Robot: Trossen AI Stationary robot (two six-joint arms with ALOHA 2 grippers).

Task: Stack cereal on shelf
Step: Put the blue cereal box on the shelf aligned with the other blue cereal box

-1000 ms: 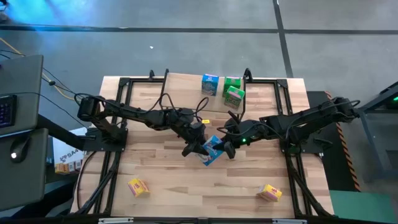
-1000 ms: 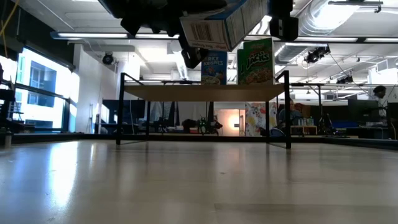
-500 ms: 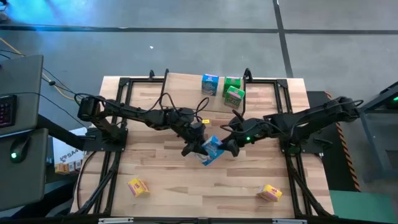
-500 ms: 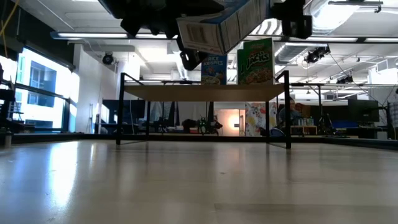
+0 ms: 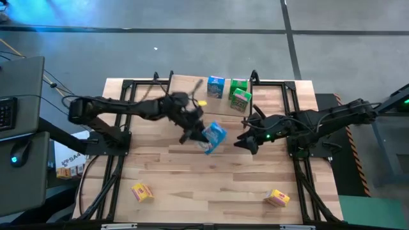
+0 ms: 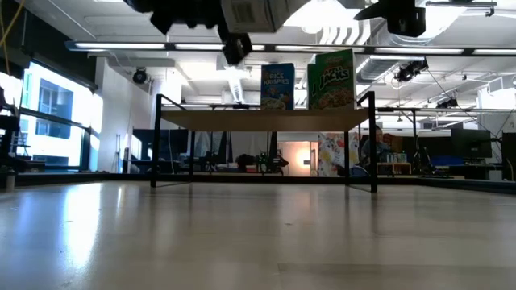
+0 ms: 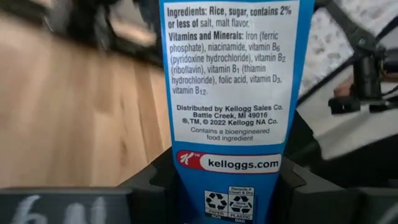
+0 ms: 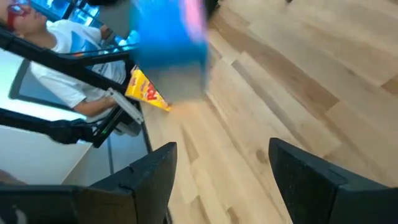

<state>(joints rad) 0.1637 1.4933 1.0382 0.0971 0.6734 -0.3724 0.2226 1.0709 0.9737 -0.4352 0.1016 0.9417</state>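
The blue Rice Krispies box (image 5: 214,135) is held up off the table, clamped between the fingers of the left gripper (image 5: 197,135), just short of the shelf (image 5: 192,85) and a bit toward its left half. In the left wrist view the ingredients panel of the box (image 7: 231,93) fills the frame and both fingers are pressed against its lower sides, so the grip looks solid.

The right gripper (image 5: 246,144) sits apart from the box on its far side, jaws spread wide with nothing between them.

On the shelf, another Rice Krispies box (image 5: 216,86) is already stood up, with two green Apple Jacks boxes (image 5: 239,94) just beside it. Two yellow boxes (image 5: 142,191) (image 5: 277,198) are left lying near the table's front edge, well away from the shelf.

For this step, the box should probably be carried above the plank, turned upright, and set down next to the standing blue one without it being nudged. The box looks tilted in the grip, so it's best levelled first. A light cardboard box can tip easily, so release only once it's flat on the plank.
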